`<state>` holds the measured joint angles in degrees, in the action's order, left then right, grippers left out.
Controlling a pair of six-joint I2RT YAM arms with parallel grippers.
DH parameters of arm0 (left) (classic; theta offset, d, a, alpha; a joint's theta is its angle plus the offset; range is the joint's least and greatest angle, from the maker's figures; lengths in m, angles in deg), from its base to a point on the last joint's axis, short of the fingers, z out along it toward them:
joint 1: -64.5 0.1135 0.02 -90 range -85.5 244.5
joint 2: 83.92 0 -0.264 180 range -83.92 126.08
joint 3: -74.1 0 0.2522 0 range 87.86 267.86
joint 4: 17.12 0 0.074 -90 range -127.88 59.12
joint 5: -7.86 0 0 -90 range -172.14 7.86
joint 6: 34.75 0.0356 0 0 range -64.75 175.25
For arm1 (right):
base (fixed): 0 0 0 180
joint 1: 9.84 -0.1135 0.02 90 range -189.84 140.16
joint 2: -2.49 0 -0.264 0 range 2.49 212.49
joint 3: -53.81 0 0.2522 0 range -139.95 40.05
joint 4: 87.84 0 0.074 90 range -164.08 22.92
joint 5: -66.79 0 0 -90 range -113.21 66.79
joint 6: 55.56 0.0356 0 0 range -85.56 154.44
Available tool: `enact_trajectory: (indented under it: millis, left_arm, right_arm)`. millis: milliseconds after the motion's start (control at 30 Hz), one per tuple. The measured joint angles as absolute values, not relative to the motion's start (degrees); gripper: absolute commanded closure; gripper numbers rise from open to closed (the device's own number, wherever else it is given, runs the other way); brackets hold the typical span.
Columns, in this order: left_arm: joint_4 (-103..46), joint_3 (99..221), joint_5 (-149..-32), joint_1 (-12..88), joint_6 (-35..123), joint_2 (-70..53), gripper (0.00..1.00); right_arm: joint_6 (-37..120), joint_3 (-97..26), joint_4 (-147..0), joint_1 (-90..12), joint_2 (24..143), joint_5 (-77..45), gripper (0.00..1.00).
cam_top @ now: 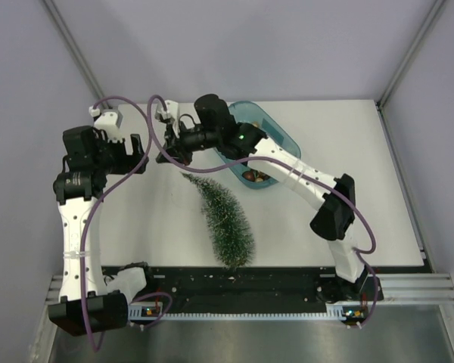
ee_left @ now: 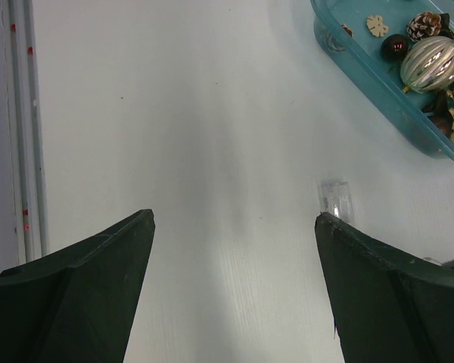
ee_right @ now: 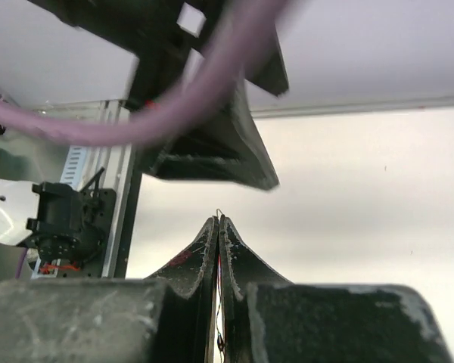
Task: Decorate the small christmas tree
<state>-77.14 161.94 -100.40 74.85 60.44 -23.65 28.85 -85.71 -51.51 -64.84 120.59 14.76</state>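
The small christmas tree (cam_top: 225,223) stands upright on the near side of the teal tray (cam_top: 287,136) and seems light with soft, crushable bristles, so I would hold it low at the stiff trunk, with the left gripper (ee_left: 234,219) spread wide and the right gripper (ee_right: 218,223) pressed together.

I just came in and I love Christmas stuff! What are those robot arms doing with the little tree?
They are meant to decorate the small christmas tree, but it stands upright on the table with nothing hung on it that I can see. The ornaments sit in the teal tray. The right gripper, pinched shut, reaches across near the left gripper, which is wide open over bare table.
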Motion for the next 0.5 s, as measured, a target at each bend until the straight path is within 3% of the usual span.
enact_trajectory:
  millis: [300, 500]
  left_arm:
    - [-77.17, 161.94, -100.21, 75.36, 61.12, -23.65, 0.08]
    - [-77.17, 161.94, -100.43, 75.42, 61.31, -24.02, 0.09]
  right_arm:
    - [33.25, -69.82, -60.54, -61.74, 115.02, 10.55, 1.0]
    - [35.56, -60.29, -67.36, -59.59, 109.51, -1.67, 1.0]
